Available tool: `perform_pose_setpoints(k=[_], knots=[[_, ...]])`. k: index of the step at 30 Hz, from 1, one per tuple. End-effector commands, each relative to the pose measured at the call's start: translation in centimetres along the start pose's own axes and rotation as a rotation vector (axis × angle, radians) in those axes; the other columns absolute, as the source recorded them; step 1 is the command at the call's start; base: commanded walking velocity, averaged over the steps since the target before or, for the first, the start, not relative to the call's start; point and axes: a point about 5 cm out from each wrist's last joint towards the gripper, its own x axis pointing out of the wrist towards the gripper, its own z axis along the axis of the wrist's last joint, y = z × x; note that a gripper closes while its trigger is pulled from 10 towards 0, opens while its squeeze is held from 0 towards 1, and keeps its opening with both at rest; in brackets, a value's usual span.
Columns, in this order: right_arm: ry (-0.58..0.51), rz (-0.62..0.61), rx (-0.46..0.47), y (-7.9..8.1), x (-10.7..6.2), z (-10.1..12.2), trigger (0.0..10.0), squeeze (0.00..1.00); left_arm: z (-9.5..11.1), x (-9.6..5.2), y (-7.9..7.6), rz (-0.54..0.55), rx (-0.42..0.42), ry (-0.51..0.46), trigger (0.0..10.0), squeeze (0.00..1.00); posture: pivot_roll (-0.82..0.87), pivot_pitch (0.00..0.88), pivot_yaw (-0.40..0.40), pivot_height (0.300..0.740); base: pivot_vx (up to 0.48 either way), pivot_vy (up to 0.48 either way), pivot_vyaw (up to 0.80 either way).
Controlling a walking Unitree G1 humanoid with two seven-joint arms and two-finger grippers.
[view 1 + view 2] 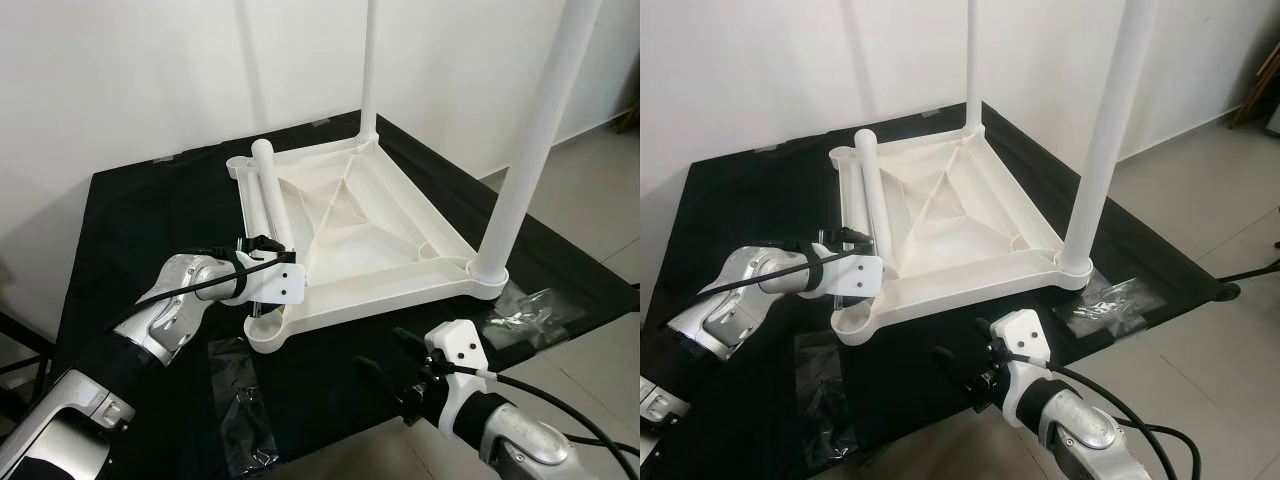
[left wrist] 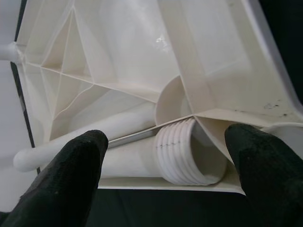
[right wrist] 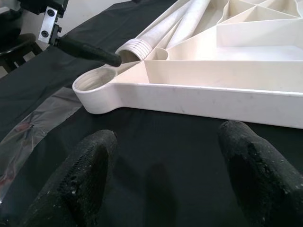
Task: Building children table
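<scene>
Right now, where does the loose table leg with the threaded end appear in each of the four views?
Left eye: loose leg along tabletop's left rim.
Right eye: same.
Left wrist: threaded end between open left fingers.
Right wrist: upper left.
Shared landmark: empty corner socket.

You'll find no text, label, brand, number or sign that can be read in any of these views.
</scene>
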Motion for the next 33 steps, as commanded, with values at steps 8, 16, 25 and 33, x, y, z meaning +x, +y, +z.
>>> perform_pose_setpoints(k=[8, 16, 25, 33], knots=[[-0.005, 0.026, 0.014, 0.6, 0.2, 0.1, 10.0, 0.00, -1.6, -0.3, -0.3, 0.003, 0.009, 0.061, 10.0, 0.00, -0.09, 0.053, 0.069, 0.740, 0.000, 0.000, 0.00], [-0.007, 0.023, 0.014, 0.6, 0.1, 0.1, 10.0, 0.00, -1.8, 0.7, -0.4, 0.068, -0.018, 0.100, 10.0, 0.00, -0.10, 0.056, 0.072, 0.740, 0.000, 0.000, 0.00], [-0.008, 0.021, 0.014, 0.6, 0.2, 0.1, 10.0, 0.00, -1.9, 1.7, -0.9, 0.066, -0.017, 0.114, 10.0, 0.00, -0.10, 0.057, 0.072, 0.740, 0.000, 0.000, 0.00], [-0.010, 0.020, 0.014, 0.7, 0.2, 0.2, 10.0, 0.00, -1.1, 3.1, -1.2, 0.113, -0.028, 0.119, 10.0, 0.00, -0.10, 0.057, 0.077, 0.740, 0.000, 0.000, 0.00]])
